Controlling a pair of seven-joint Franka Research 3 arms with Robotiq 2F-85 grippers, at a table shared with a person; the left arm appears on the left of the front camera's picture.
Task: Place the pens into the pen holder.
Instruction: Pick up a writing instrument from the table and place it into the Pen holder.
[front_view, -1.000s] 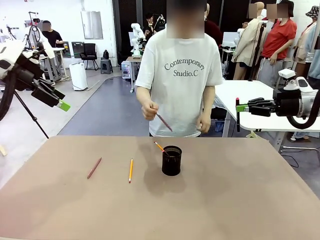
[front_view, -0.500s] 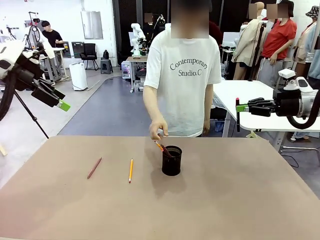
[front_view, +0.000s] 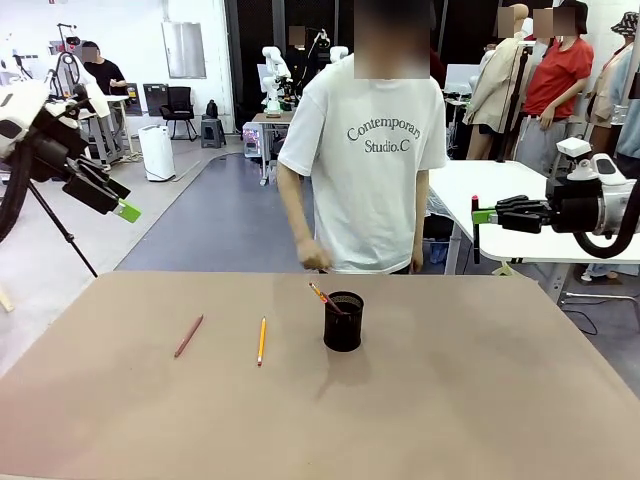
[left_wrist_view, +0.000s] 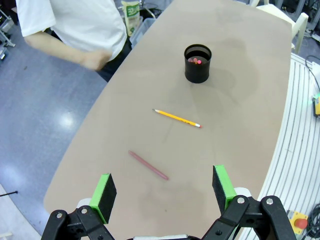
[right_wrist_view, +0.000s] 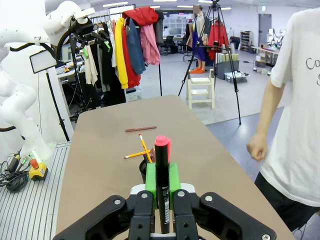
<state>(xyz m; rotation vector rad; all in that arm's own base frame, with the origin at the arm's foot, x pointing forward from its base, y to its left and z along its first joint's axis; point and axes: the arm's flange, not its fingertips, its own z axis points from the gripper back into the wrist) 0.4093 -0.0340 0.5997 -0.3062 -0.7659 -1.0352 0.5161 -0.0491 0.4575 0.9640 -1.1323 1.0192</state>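
A robotics lab in an open hall: a tall tripod (right_wrist_view: 215, 10), a rack of hanging clothes (right_wrist_view: 125, 50), a yellow emergency-stop box (right_wrist_view: 36, 171), an office chair (front_view: 180, 103) and a white worktable (front_view: 500, 200) on a glossy grey-blue floor.

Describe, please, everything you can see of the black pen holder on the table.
The pen holder is a small black cylindrical cup with a solid rim, open on top. It stands upright on the brown table, near the middle, toward the person's side. Pens stand inside it, one orange one leaning out over the rim; red ends show from above. The yellow pencil lies apart, left of it in the front view. Nothing else touches it.
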